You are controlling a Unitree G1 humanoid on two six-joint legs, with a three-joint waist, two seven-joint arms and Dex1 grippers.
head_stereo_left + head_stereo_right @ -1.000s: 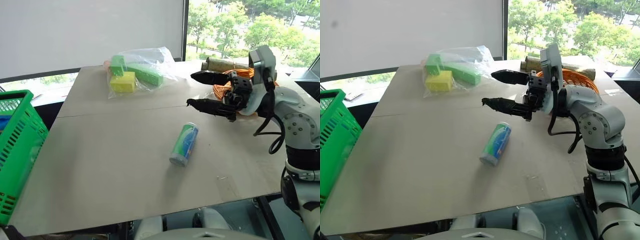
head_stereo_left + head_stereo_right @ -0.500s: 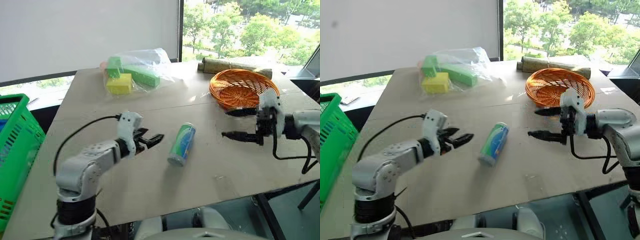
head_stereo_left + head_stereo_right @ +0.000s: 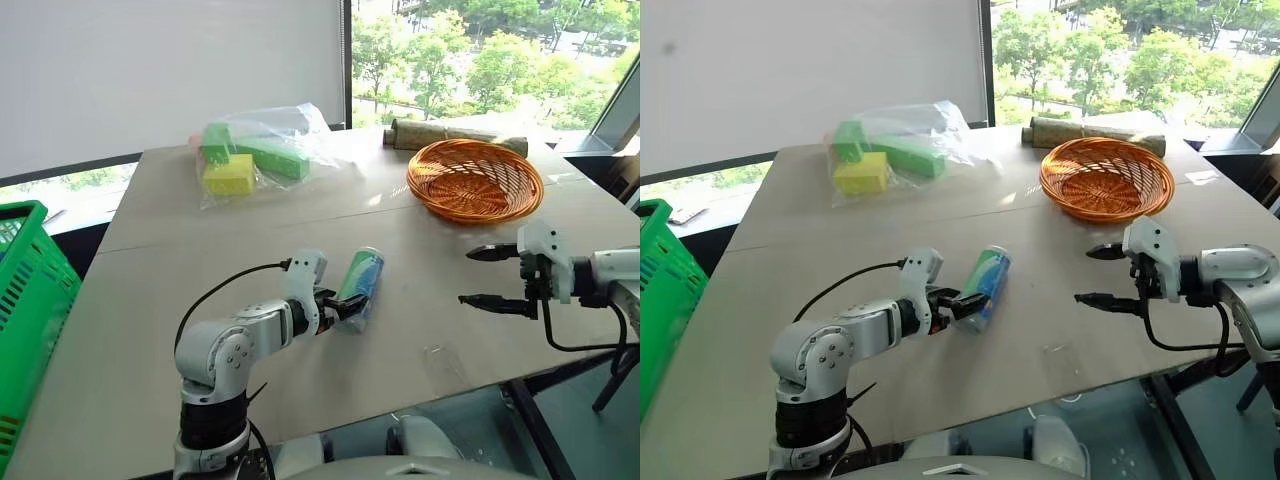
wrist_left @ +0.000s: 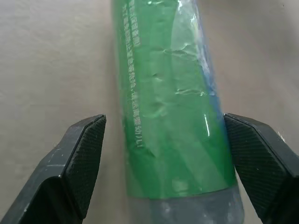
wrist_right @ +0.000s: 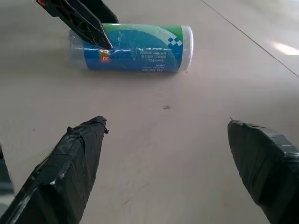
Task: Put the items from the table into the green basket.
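The green basket (image 3: 30, 300) sits off the bench's (image 3: 150, 300) left edge. The left end effector (image 3: 352, 305) stands wide, its fingers straddling the lower end of the can (image 3: 360, 288) lying mid-bench: the grasp step. Next it should close, lift and carry leftward. The right end effector (image 3: 482, 276) hovers wide and empty.
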